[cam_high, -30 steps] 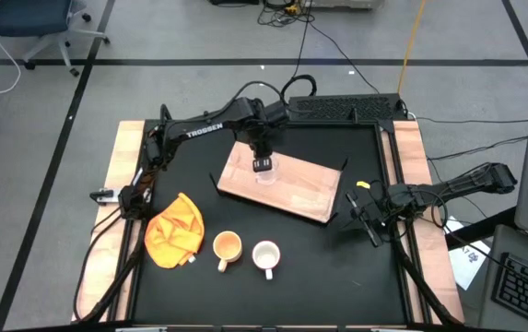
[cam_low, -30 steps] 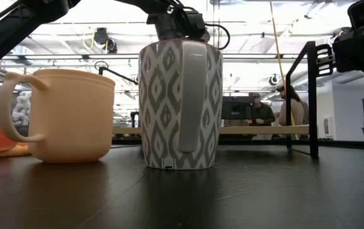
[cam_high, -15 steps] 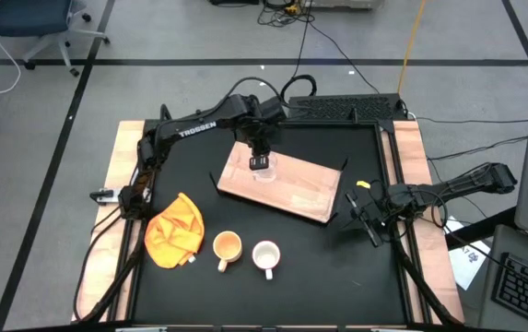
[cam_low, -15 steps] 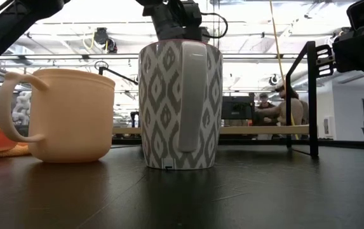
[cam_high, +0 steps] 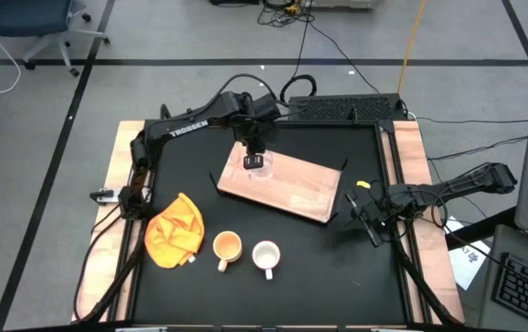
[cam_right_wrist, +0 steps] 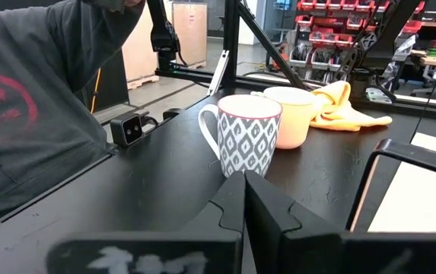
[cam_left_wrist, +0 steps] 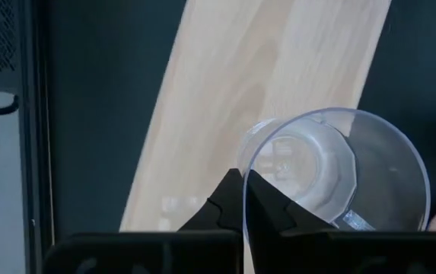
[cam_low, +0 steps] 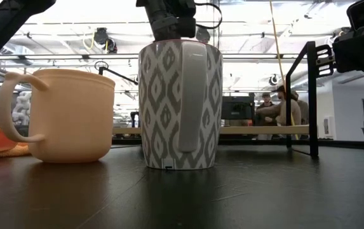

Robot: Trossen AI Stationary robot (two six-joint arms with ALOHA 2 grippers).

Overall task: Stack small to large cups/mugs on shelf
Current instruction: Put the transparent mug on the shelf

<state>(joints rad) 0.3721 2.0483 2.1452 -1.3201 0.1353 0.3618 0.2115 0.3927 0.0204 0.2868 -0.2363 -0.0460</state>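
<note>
Your left gripper (cam_high: 255,159) is hovering over the far-left corner of the shelf (cam_high: 300,189), fingers pinched together and holding the glass cup (cam_high: 256,167) by its rim, with the cup sitting upright on the board directly beneath the fingertips; from the left wrist view the cup (cam_left_wrist: 332,179) is lying just ahead of the closed fingers (cam_left_wrist: 242,205), mouth up. That is the relation the coming move is turning on: the smallest vessel is already resting on the wood, while the yellow mug (cam_high: 227,247) and the white mug (cam_high: 265,255) are waiting side by side on the tabletop (cam_high: 337,277) near the front edge, well apart from the shelf and on the near side of it. The yellow mug looks like the next one up, and your left arm appears the better placed for it. Its handle is pointing toward the front edge. The orange cloth (cam_high: 175,231) is lying just beside that mug on its left, crowding an approach from that side. Your right gripper (cam_high: 370,214) is closed and empty, parked by the right edge of the tabletop near the shelf's right end. A person's dark sleeve (cam_right_wrist: 35,99) is showing beyond the tabletop.
</note>
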